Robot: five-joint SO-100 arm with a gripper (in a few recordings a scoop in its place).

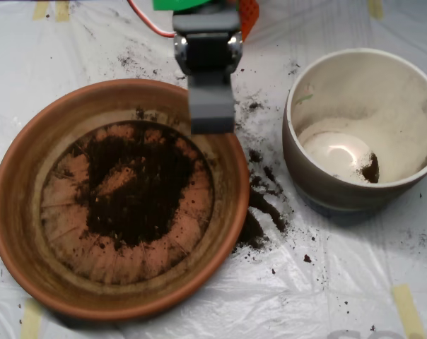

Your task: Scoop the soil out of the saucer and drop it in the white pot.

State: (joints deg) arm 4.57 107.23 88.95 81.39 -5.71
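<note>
The terracotta saucer (15, 212) fills the left half of the overhead view. Dark soil (139, 187) lies in a loose patch over its ridged base, with a bare streak in the middle. The white pot (319, 176) stands at the right, with a small clump of soil (370, 169) on its pale bottom. My grey gripper (212, 106) hangs from the arm at the top centre, its lower end over the saucer's upper right rim, above the soil's edge. I see nothing in it from this angle.
Spilled soil (264, 205) is strewn on the white plastic sheet (341, 282) between saucer and pot, with crumbs further out. Yellow tape strips (408, 307) hold the sheet at the corners. The arm's orange and green parts (247, 14) sit at the top edge.
</note>
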